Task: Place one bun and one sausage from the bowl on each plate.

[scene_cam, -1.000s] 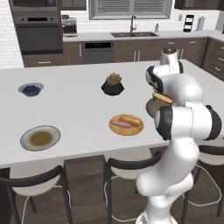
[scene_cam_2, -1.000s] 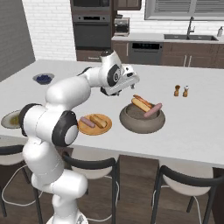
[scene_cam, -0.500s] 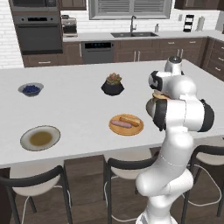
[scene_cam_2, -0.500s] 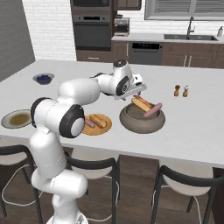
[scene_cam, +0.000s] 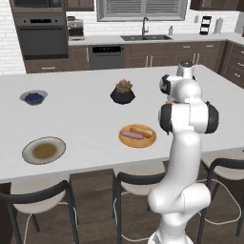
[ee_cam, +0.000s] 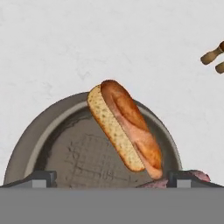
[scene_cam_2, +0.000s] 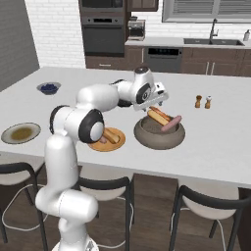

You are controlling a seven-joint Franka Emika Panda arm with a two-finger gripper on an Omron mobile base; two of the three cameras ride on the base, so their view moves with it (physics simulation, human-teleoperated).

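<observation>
The grey-brown bowl (scene_cam_2: 160,137) stands right of the orange plate (scene_cam_2: 93,145). A golden bun (scene_cam_2: 157,116) and a pink sausage (scene_cam_2: 171,123) lie in it. My gripper (scene_cam_2: 158,101) hangs open just above the bowl's back-left rim. In the hand view the bun (ee_cam: 124,129) lies slantwise across the bowl (ee_cam: 26,144) between my open gripper's (ee_cam: 112,179) fingertips (ee_cam: 41,177), with a sausage (ee_cam: 194,176) end at the right tip. The orange plate (scene_cam: 128,142) carries one bun (scene_cam: 142,130) and one sausage (scene_cam: 131,135). The grey-rimmed olive plate (scene_cam: 29,151) is bare.
Salt and pepper shakers (scene_cam_2: 203,102) stand behind the bowl to its right. A black plant pot (scene_cam: 123,93) sits mid-counter, and a small bowl of blueberries (scene_cam: 33,97) at the far left. Stools line the counter's near edge.
The hand has swung right, from over the counter left of the bowl to just above the bowl's rim. Its jaws have stayed open and nothing on the counter moved.
</observation>
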